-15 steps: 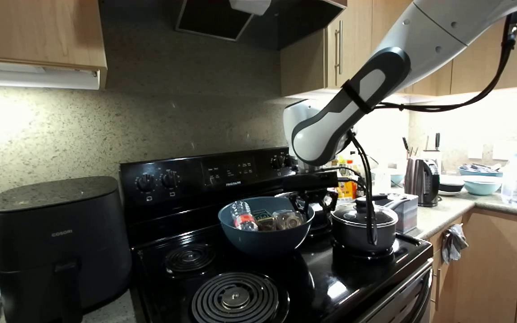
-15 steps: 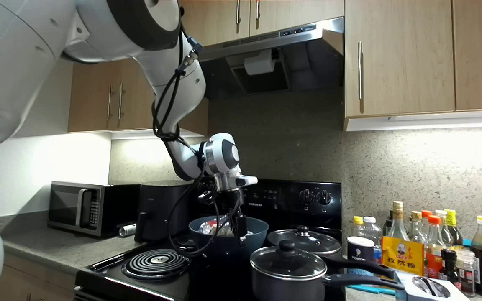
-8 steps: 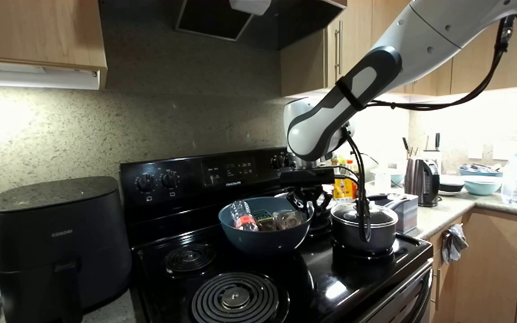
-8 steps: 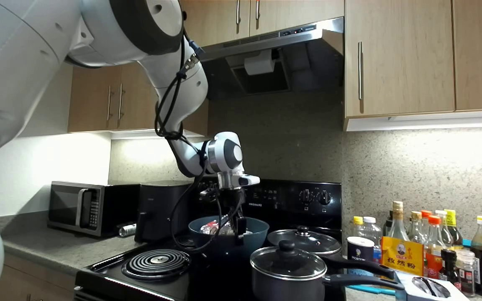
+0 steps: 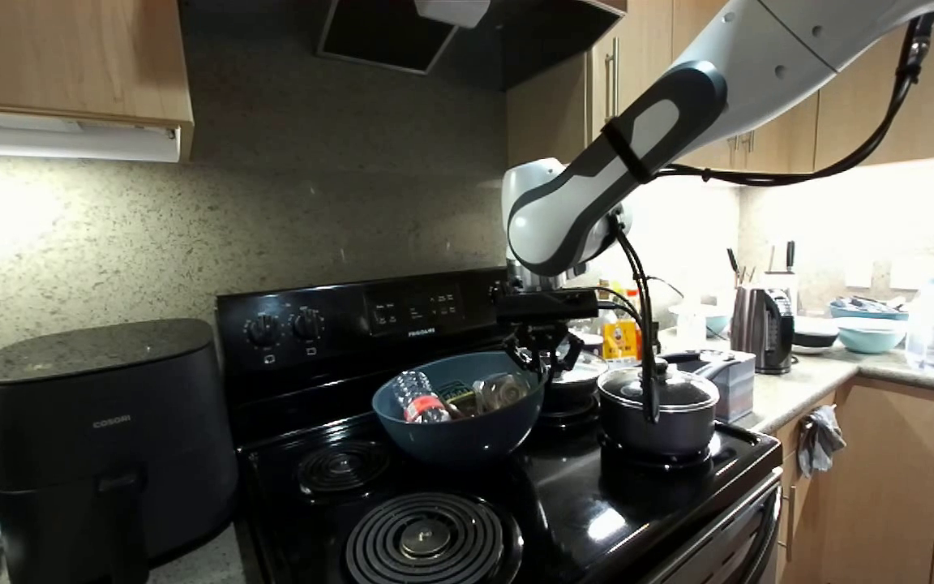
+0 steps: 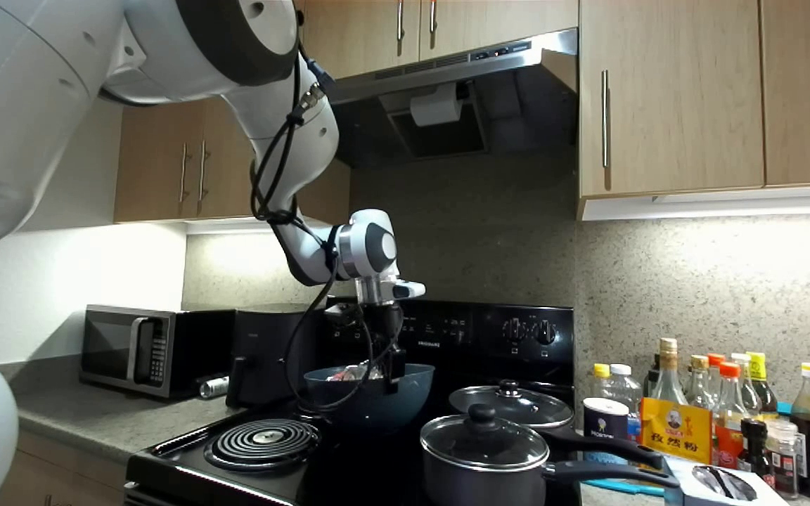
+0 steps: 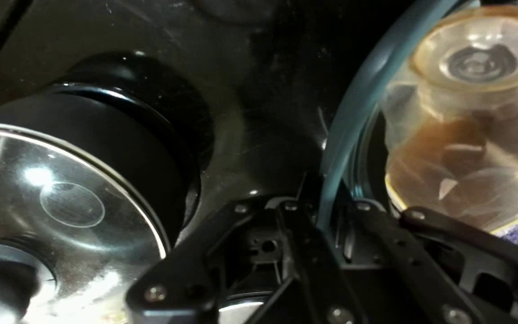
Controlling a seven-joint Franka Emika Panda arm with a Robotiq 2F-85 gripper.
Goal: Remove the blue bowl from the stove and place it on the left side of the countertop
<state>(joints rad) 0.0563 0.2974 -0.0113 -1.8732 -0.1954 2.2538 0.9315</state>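
Note:
The blue bowl point(image 5: 451, 438) is over the black stove point(image 5: 597, 519), also in an exterior view point(image 6: 377, 407). It holds a clear bottle with a red label point(image 5: 420, 399), a dark green packet point(image 5: 459, 397) and a clear plastic container point(image 5: 503, 392). My gripper point(image 5: 541, 367) is shut on the bowl's rim on the side towards the pots, also in an exterior view point(image 6: 392, 378). In the wrist view the rim point(image 7: 353, 112) runs down between the fingers of the gripper point(image 7: 324, 202). The bowl tilts, gripped side slightly higher. I cannot tell whether its bottom touches the stove.
A lidded pot point(image 5: 660, 414) and a lidded pan point(image 6: 510, 406) stand on the burners beside the bowl. A black air fryer point(image 5: 106, 446) and a microwave point(image 6: 145, 350) stand on the countertop point(image 6: 74, 411) at the left. A range hood point(image 6: 447, 77) hangs above.
My gripper first came down at the bowl's rim and shut on it. Gripper and bowl have since moved left and the gripper a little up; the bowl has tilted slightly.

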